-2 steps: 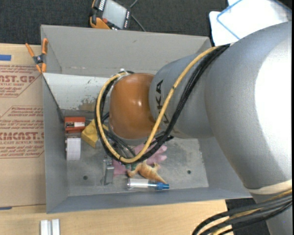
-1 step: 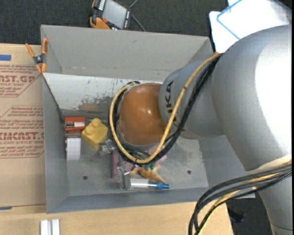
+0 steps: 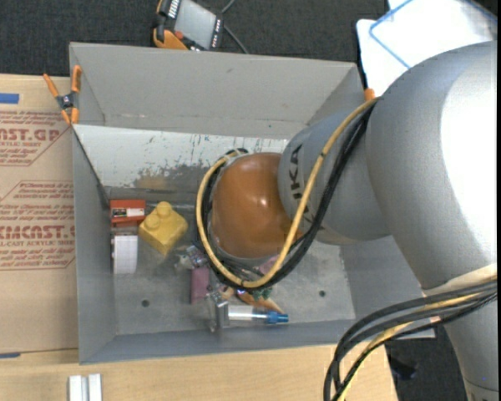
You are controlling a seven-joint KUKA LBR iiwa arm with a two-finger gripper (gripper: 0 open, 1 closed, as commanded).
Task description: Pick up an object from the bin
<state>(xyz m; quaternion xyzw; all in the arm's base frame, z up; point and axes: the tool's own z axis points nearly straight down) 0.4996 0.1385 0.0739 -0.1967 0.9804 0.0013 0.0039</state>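
Room: you are looking down on a grey metal bin [image 3: 92,307] set on a pale wooden table [image 3: 234,374], with dark floor beyond its far wall. A black and orange device [image 3: 188,22] with a cable lies out there.
Bin floor: bare scuffed metal, with a few loose things on its left half and along the near wall.
Left group: a yellow block with a round knob [image 3: 162,227] sits beside a small red box [image 3: 127,213]. A pale roll [image 3: 124,254] lies just in front of the box. All three are clear of the arm.
Nearest things: a mauve block [image 3: 199,284] stands just left of the arm's working end [image 3: 227,297], and a small metal piece [image 3: 188,261] lies just behind the block. A white marker with a blue cap [image 3: 252,316] lies along the near wall, right under that end — close to touching it, though you cannot see contact.
Grip: you cannot tell whether it is open or closed, or whether it has anything in it — the wrist's parts cover it from above.
Arm: it reaches in from the right, its wide silver links [image 3: 434,182] filling that side. The wrist points down over the middle of the bin.
Wrist: a rounded orange cover [image 3: 246,207] caps it, and yellow and black cables [image 3: 207,224] loop round the cover's left side and on down towards the marker.
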